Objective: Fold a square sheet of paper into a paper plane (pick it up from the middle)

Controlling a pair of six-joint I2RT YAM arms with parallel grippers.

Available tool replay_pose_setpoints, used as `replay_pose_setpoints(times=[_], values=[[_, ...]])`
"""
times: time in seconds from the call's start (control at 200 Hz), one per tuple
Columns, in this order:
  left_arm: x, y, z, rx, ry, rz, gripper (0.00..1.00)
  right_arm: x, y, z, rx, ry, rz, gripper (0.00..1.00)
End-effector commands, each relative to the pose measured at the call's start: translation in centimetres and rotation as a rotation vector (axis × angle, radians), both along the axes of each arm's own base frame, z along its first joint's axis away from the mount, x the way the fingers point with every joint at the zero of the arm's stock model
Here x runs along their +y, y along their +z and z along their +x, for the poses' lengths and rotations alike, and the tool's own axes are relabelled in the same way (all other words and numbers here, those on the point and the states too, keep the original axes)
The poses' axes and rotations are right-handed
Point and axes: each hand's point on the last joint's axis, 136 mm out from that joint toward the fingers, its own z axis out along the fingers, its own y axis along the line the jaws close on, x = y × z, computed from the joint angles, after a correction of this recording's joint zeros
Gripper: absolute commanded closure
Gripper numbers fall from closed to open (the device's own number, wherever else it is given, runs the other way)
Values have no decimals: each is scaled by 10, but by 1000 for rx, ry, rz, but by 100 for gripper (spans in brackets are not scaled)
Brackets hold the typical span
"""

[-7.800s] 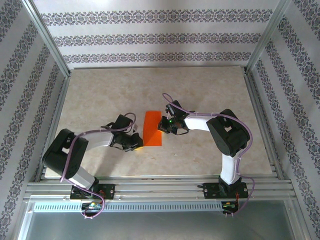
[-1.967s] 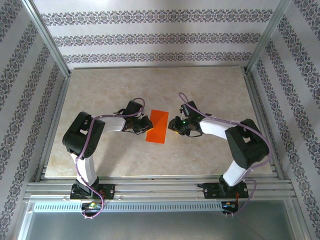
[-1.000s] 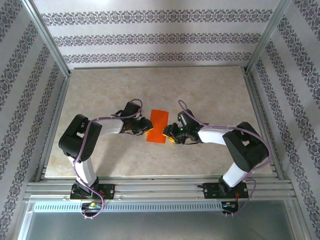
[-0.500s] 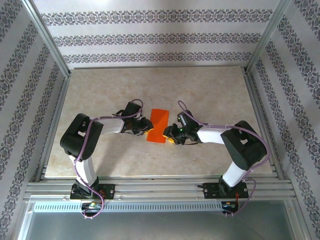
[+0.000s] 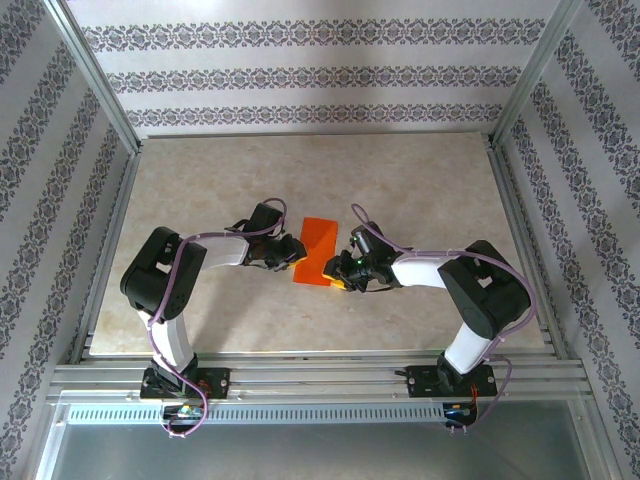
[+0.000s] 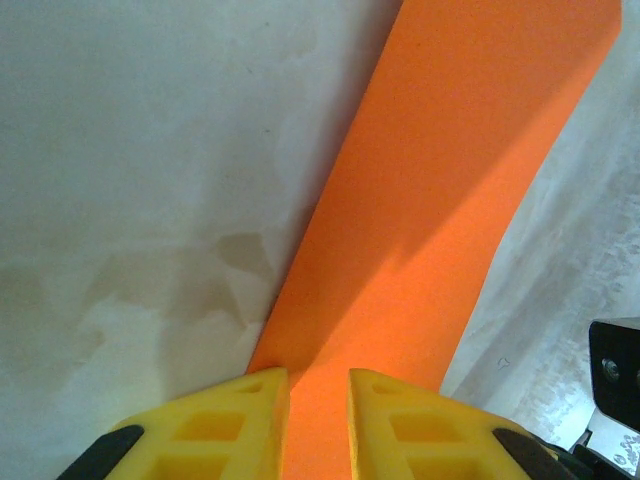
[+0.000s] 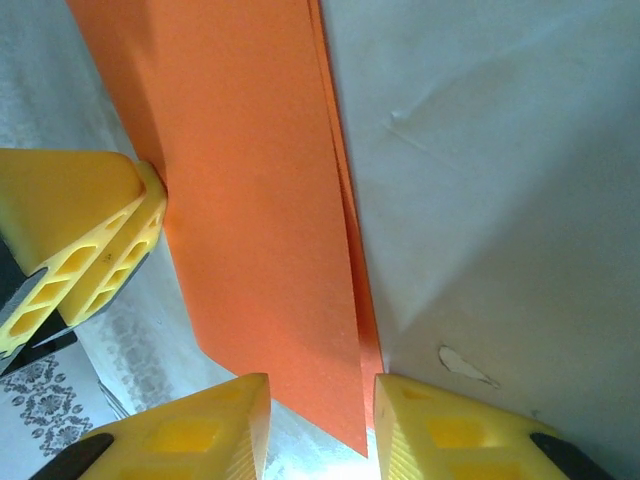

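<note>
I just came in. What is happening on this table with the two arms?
Two robot arms are folding an orange sheet of paper on the table. The sheet is already doubled into a narrow rectangle and is not a plane yet. The left gripper is open around one long edge of it. The right gripper is at the opposite side, its jaws open around a corner of the paper, not yet gripping it.

We look down from above and behind onto the whole counter [image 5: 200, 180]; both wrist cameras sit close, sharing the orange paper [image 7: 250, 200].
</note>
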Motion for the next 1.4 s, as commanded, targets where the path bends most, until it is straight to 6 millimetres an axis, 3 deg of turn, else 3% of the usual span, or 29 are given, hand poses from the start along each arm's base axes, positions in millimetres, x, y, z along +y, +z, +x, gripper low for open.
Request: replay_pose_setpoints(times=[0.0,0.39,0.555,0.685,0.864,1.089,1.394], values=[[8,-19,-12,74,11,65,76,14,10,3,-27,37,44,67],[9,-18,-13,74,12,72,76,13,8,8,-46,12,57,75],[9,-15,-12,66,12,67,76,10,5,9,-30,-5,53,87],[-1,6,-6,-3,-24,13,76,3,1,6,-2,-12,36,98],[-21,42,6,-142,-101,-105,74,-6,-4,-9,70,57,18,100],[-28,28,9,-118,-142,-81,75,-14,-4,-24,127,134,47,100],[-19,0,5,-48,-121,-7,79,-18,-1,-19,127,134,42,97]])
